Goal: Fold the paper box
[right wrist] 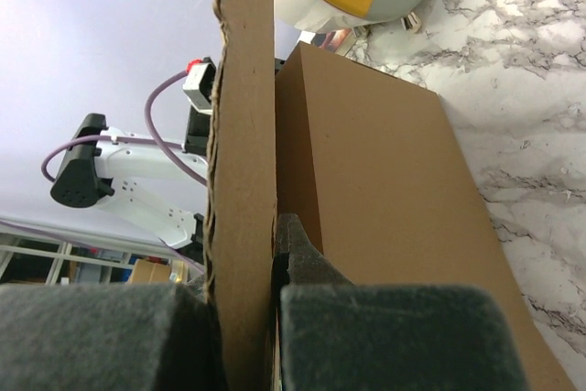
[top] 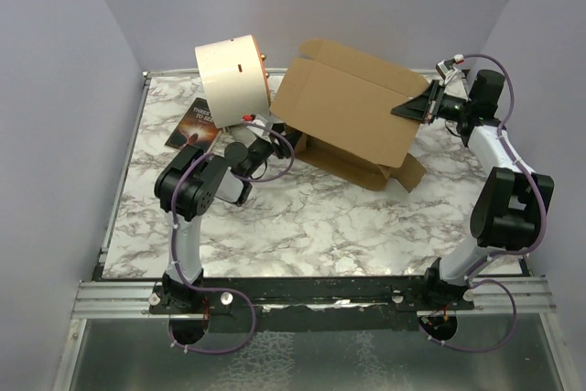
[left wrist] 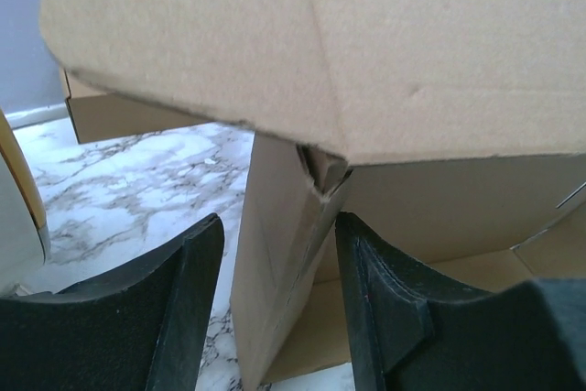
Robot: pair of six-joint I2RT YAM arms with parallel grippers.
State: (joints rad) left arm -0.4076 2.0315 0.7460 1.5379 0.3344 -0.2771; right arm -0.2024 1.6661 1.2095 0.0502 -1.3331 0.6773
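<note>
The paper box (top: 352,112) is a large brown cardboard mailer, half formed, at the back middle of the table, its big lid panel raised and tilted. My right gripper (top: 417,104) is shut on the lid's right edge, the panel (right wrist: 243,135) pinched between its pads. My left gripper (top: 275,139) is open at the box's left side. In the left wrist view a folded side wall corner (left wrist: 284,254) stands between the two open fingers (left wrist: 385,299), under the overhanging lid (left wrist: 366,43). I cannot tell whether a finger touches it.
A cream cylindrical drum (top: 231,78) stands at the back left, close to the box and the left arm. A dark booklet (top: 192,125) lies flat under it. Grey walls close in the sides and back.
</note>
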